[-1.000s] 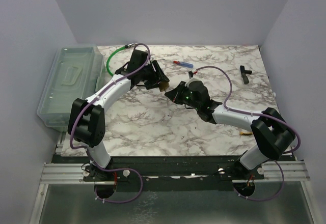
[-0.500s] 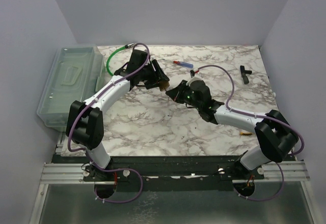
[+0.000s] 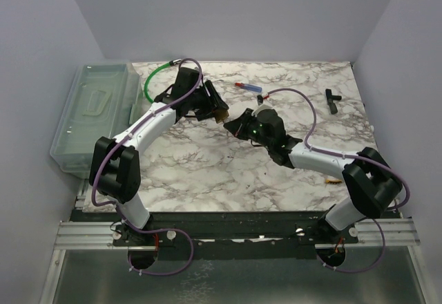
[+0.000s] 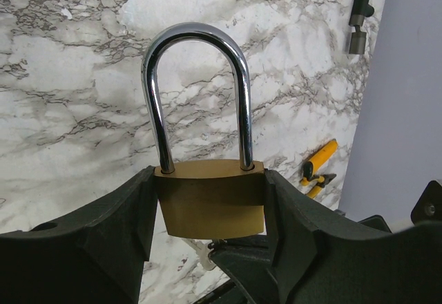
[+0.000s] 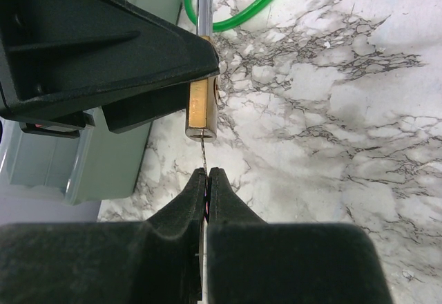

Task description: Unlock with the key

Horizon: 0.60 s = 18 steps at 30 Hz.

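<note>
My left gripper [image 4: 207, 204] is shut on a brass padlock [image 4: 209, 197] with a closed steel shackle [image 4: 195, 90], held above the marble table; it also shows in the top view [image 3: 221, 116]. My right gripper [image 5: 206, 173] is shut on a thin silver key [image 5: 203, 153], whose tip sits in the keyhole on the padlock's underside [image 5: 202, 110]. In the top view the right gripper [image 3: 235, 126] meets the left gripper [image 3: 215, 108] at the table's middle back. The key's head is hidden between the right fingers.
A clear plastic bin [image 3: 93, 114] stands at the left edge. A green cable loop [image 3: 153, 76] lies behind the left arm. A red-and-blue tool [image 3: 247, 86], a black part [image 3: 333, 99] and yellow-handled pliers [image 4: 318, 168] lie on the marble table [image 3: 207, 173].
The right gripper with the key has crept slightly towards the padlock. The left arm has barely moved.
</note>
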Each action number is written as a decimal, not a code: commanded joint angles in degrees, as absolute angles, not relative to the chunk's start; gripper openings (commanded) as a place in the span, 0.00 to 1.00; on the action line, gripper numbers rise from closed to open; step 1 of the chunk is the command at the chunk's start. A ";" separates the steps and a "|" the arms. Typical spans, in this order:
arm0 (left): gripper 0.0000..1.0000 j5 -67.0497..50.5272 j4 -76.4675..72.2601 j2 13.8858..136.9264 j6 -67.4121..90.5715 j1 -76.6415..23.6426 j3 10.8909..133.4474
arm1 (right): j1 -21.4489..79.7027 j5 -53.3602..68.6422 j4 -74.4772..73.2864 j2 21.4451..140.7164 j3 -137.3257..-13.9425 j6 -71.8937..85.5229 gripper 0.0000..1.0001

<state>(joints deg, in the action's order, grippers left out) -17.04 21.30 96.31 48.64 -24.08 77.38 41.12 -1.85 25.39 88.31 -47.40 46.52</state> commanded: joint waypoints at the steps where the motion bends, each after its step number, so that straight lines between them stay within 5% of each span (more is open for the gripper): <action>1: 0.00 -19.22 20.18 93.74 49.61 -24.44 77.35 | 40.34 -3.44 30.34 89.69 -48.10 46.55 0.00; 18: 0.00 -20.86 18.57 92.81 52.07 -24.37 76.20 | 40.44 -1.30 35.11 94.83 -50.55 45.84 0.00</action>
